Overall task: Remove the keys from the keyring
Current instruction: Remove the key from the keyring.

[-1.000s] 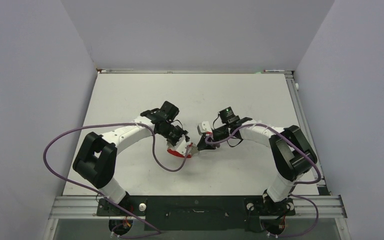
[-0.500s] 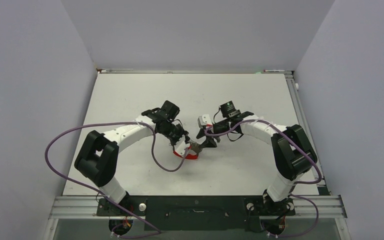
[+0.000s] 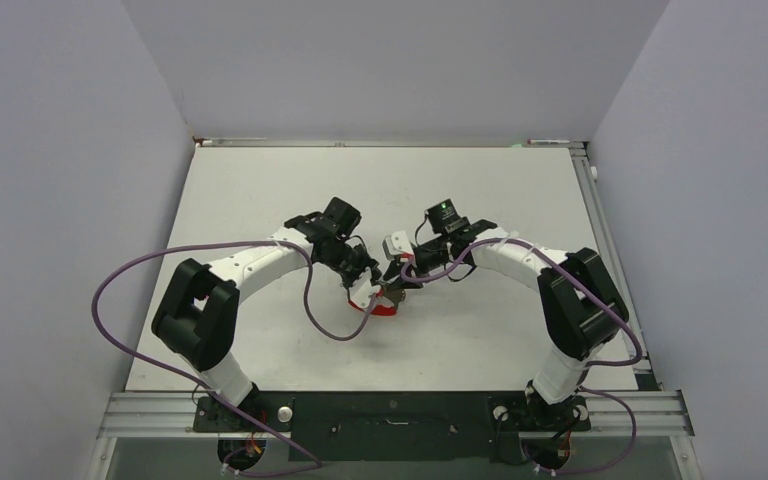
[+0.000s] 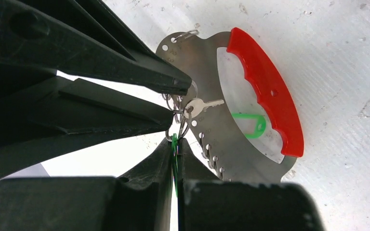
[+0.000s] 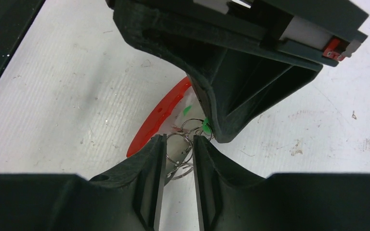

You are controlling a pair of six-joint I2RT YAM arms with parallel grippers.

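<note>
The keyring (image 4: 207, 62) is a curved metal plate with a red strap (image 4: 265, 91); it shows red in the top view (image 3: 386, 312) and by my right fingers (image 5: 161, 115). Small wire rings (image 4: 179, 103) hang from its holes, one carrying a silver key (image 4: 203, 105). My left gripper (image 4: 175, 147) is shut on a green tag (image 4: 174, 144) that hangs from those rings. A second green tag (image 4: 251, 126) lies behind the plate's opening. My right gripper (image 5: 179, 142) meets the left one tip to tip (image 3: 397, 288). Its pads are closing on a wire ring (image 5: 176, 144) between them.
The white table (image 3: 480, 190) carries only the two arms and the keyring, near its middle. A purple cable (image 3: 130, 280) loops out to the left of the left arm. Grey walls close in the back and both sides.
My right gripper opened, moved left up to the left gripper's tip, then narrowed around the wire rings. The keyring and left gripper shifted slightly.
</note>
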